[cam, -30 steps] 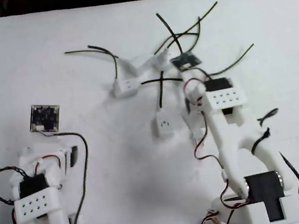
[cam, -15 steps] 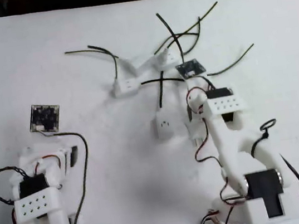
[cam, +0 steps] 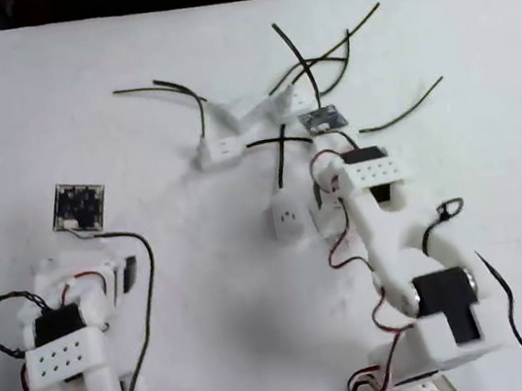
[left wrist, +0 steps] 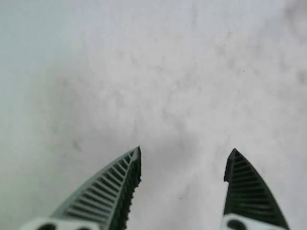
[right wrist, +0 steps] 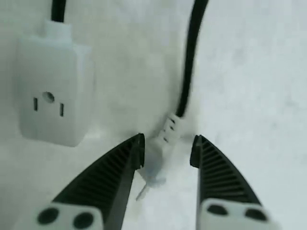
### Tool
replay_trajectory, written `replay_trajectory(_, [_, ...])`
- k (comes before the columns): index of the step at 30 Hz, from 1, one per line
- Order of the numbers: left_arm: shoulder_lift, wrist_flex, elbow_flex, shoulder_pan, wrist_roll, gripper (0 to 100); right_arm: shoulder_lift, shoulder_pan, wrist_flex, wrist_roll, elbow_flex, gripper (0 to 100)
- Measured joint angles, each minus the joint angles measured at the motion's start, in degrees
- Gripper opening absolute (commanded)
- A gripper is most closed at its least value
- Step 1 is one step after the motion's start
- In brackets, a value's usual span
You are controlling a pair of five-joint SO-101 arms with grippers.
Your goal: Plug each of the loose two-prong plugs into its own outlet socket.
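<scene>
1. Right gripper (right wrist: pixel 168 142) is open, jaws either side of a white plug (right wrist: pixel 164 133) lying flat on the worktop (right wrist: pixel 249 72). Its prongs point back at the gripper, and the cord (right wrist: pixel 189 62) runs straight away.
2. Outlet (right wrist: pixel 50 103) sits just beside it, face up.
3. Right arm has swung toward that outlet since a second ago.
4. Left arm's folded back, left gripper (left wrist: pixel 186 151) open too.

The plug (right wrist: pixel 163 139) has its 2 prongs (right wrist: pixel 145 188) blurred (its black cord (right wrist: pixel 188 72) runs off the edge).
</scene>
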State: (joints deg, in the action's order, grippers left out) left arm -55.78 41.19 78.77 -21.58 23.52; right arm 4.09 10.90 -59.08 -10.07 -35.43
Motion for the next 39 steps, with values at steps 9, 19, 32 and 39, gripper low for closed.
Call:
replay_trajectory(9, [0.0, 0.0, 0.0, 0.0, 0.0, 28, 0.09, 0.88, -1.93, 0.0, 0.09, 2.7])
replay_trajectory(19, [0.0, -0.35, 0.62, 0.0, 0.0, 28, 0.35, 1.32, -8.26, -0.09, 4.66, 18.3])
replay_trajectory(32, [0.0, -0.35, 0.62, 0.09, 0.0, 28, 0.35, 1.32, -19.96, -0.09, 12.66, 15.6])
replay_trajectory(39, [0.0, -0.35, 0.62, 0.09, 0.0, 28, 0.7, 5.19, -19.87, -0.09, 10.99, 15.6])
